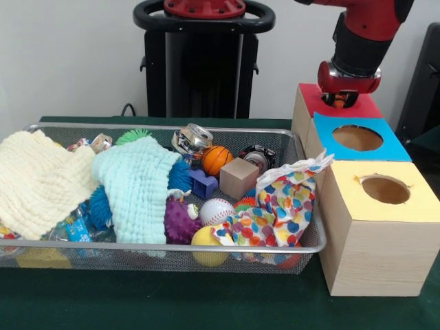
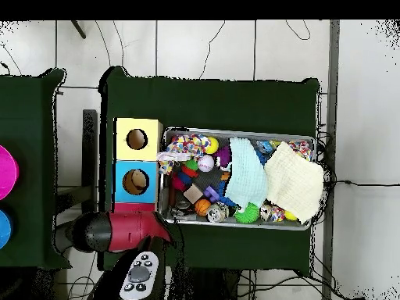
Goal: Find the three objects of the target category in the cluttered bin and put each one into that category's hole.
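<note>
Silver wire-mesh bin [image 1: 306, 242] (thick metal rim) — wide, shallow, crammed with toys.

Even, bright indoor light, soft shadows (barely any), slight blur, no strong glare

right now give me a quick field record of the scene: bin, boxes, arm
bin: wire mesh, crowded with balls, blocks and three cloths
cloths: cream, mint, polka-dot
boxes: red top, blue top, yellow top, in a row beside the bin
end effector: low over the red top, hiding its hole; grip unclear
</note>
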`<move>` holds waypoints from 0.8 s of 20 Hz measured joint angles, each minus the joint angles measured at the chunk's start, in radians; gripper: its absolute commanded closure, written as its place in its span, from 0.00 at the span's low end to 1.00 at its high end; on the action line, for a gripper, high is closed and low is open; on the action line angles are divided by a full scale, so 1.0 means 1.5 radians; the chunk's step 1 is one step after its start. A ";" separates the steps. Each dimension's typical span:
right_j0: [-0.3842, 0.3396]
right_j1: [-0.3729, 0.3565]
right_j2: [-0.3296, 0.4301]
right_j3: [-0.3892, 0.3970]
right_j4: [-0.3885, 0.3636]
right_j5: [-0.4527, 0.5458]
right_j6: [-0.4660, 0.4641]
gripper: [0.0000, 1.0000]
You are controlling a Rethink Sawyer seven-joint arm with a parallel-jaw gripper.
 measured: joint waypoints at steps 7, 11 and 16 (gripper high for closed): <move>0.011 0.005 -0.004 0.000 0.000 -0.001 0.000 1.00; 0.015 0.008 -0.011 0.000 0.000 0.000 0.000 1.00; 0.023 0.009 -0.017 -0.001 0.000 0.000 0.000 1.00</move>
